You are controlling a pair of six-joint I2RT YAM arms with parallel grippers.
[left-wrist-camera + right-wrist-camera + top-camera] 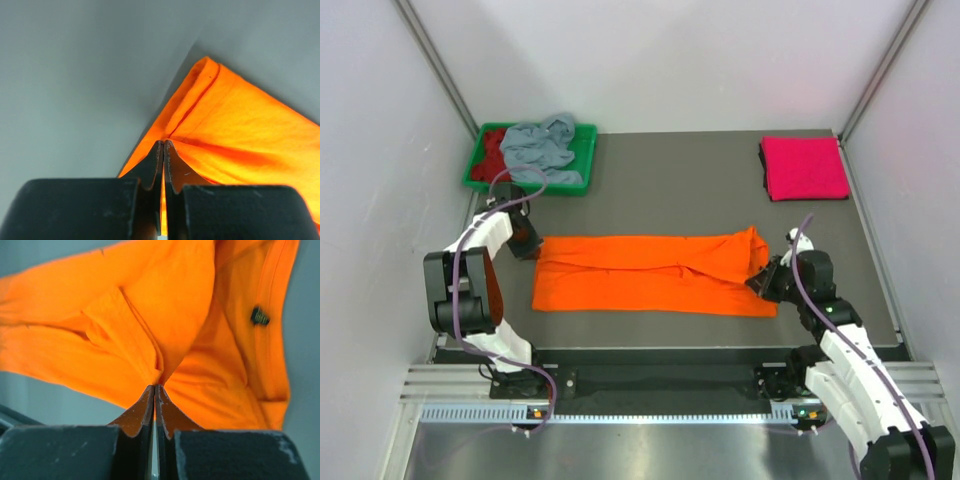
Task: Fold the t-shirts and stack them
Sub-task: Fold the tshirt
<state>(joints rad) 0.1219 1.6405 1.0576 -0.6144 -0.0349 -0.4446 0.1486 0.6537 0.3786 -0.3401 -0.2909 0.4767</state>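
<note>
Orange t-shirt (650, 273): you have it folded into a long band, lying flat across the middle of the top view and running left to right on the dark table (670, 185).
Left gripper (163, 145): it sits at the band's left end, by the upper corner. In the left wrist view your two fingers are pressed together with a thin edge of orange cloth pinched between them.
Right gripper (154, 388): it sits at the band's right end. The jaws are closed on a gathered fold of the same shirt. A small dark label (260, 316) shows on the cloth at the upper right of that wrist view.
Pink t-shirt (804, 167): folded into a neat square at the upper right of the top view, well apart from the orange one.
Grey-blue t-shirt (540, 145): crumpled in the green tray (582, 165) at the upper left.
Dark red t-shirt (492, 152): bunched at the tray's left side, partly under the grey-blue one.
</note>
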